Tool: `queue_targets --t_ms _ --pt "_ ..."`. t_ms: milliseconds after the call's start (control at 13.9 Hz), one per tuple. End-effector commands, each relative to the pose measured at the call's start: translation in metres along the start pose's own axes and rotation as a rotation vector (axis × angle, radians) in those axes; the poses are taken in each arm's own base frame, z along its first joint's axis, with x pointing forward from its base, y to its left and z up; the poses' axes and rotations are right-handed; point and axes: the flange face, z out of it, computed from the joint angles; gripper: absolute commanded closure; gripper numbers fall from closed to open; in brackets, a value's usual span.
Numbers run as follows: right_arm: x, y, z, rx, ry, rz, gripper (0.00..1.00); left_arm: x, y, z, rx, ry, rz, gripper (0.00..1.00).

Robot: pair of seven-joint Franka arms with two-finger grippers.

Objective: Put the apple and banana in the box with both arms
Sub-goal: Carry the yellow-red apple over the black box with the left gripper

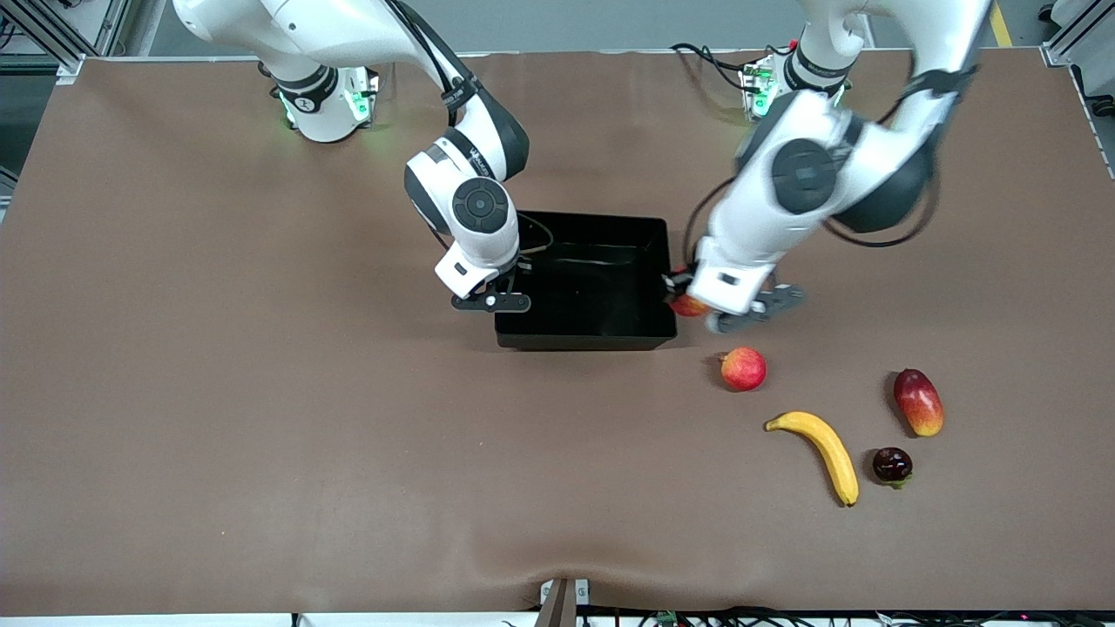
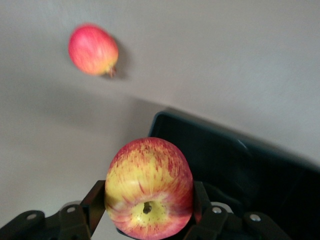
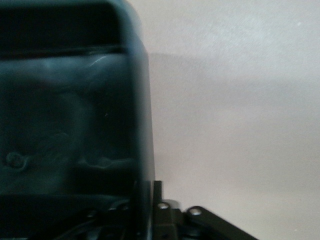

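The apple (image 2: 149, 187), red with yellow streaks, sits between the fingers of my left gripper (image 2: 149, 215), which is shut on it. In the front view the apple (image 1: 688, 305) and left gripper (image 1: 701, 309) hang over the wall of the black box (image 1: 584, 338) at the left arm's end. My right gripper (image 1: 492, 300) is at the box's wall at the right arm's end. There the right gripper (image 3: 145, 195) straddles the box wall (image 3: 75, 125), with its outer finger (image 3: 157, 192) close against it. The banana (image 1: 826, 451) lies on the table, nearer the front camera than the box.
A pinkish round fruit (image 1: 743, 368) lies between the box and the banana. A red-yellow mango (image 1: 918, 401) and a small dark round fruit (image 1: 892, 465) lie beside the banana toward the left arm's end. Brown cloth covers the table.
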Motion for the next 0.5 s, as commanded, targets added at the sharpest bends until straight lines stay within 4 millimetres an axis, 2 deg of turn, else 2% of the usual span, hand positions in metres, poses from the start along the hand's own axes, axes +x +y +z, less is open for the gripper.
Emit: queue_targets --t_ms 0,72,288,432 --pt "0.004 0.0 -0.011 -0.009 0.026 0.025 0.0 -0.014 -0.002 0.052 0.033 0.011 -0.021 1.0" --pt "0.004 0.0 -0.011 -0.01 0.024 0.026 0.0 -0.021 0.003 0.068 0.013 0.019 -0.082 1.0" --pt "0.008 0.005 -0.012 -0.009 0.024 0.036 0.0 -0.061 0.041 0.102 -0.007 0.014 -0.154 1.0" --pt "0.011 0.009 -0.012 -0.009 0.024 0.038 0.0 -0.078 0.05 0.117 0.0 0.007 -0.179 1.0"
